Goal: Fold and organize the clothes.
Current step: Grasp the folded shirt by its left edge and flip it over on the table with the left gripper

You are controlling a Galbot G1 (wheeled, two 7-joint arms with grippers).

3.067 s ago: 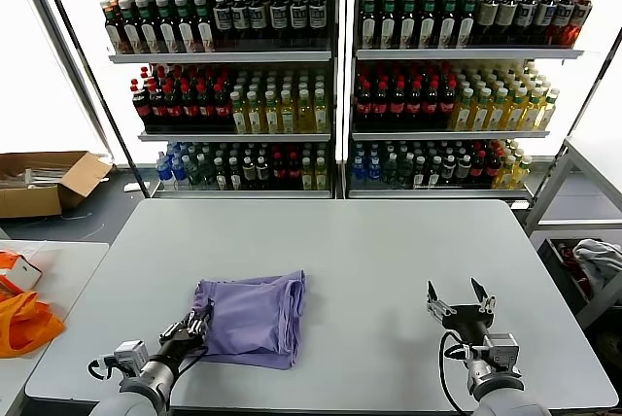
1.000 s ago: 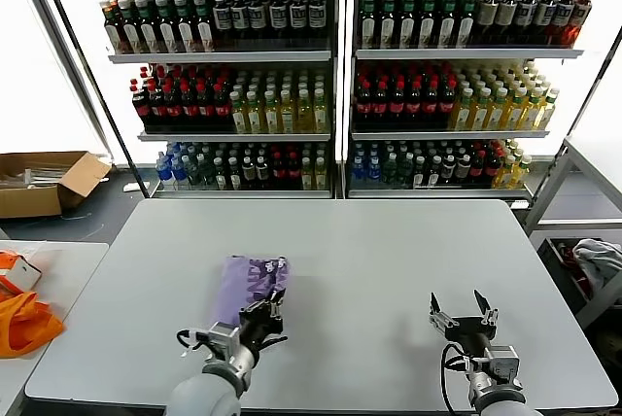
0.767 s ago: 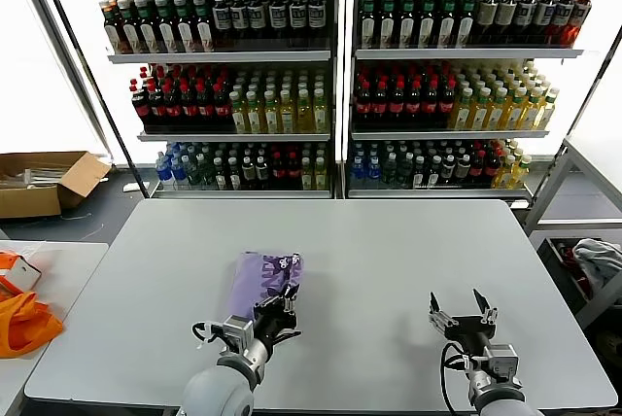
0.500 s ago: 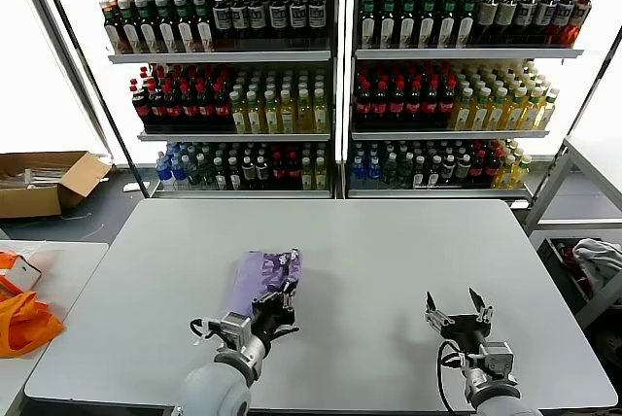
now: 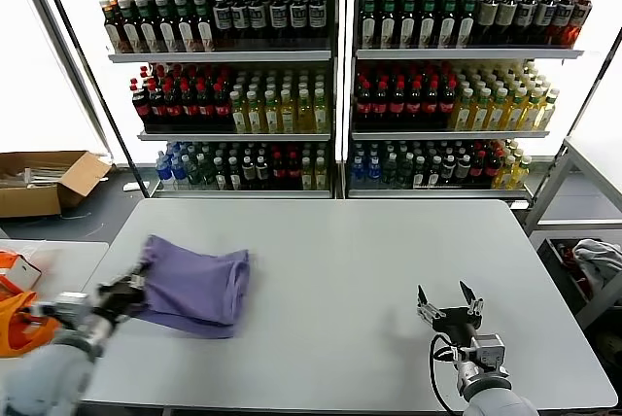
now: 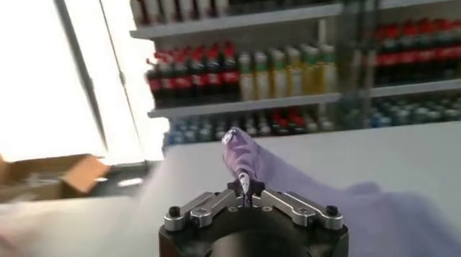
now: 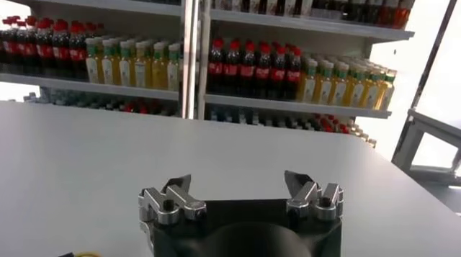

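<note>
A folded lavender shirt [image 5: 192, 291] lies on the left part of the grey table [image 5: 369, 270], its left edge pinched by the left gripper [image 5: 124, 292], whose jaws are closed tight on a peak of cloth that the left wrist view shows rising from between them [image 6: 245, 181]. The rest of the shirt [image 6: 324, 201] trails away from that gripper across the tabletop toward the middle of the table. The bundle sits close to the table's left edge, with the gripper at that edge. Well to the right of the shirt, near the table's front edge, the right gripper [image 5: 446, 311] waits with its jaws spread wide and nothing between them, as the right wrist view confirms [image 7: 241, 196]. Left of the table, an orange bag [image 5: 21, 322] and a cardboard box [image 5: 44, 181] lie beyond the edge. The step in hand looks to be placing the folded shirt to one side. The risk from here is that the fold comes undone: only a small pinch of thin knit is held, so a drag or lift could let the layers slide apart or slip free. A pull farther left could also carry the bundle over the table's edge toward the bag below.
</note>
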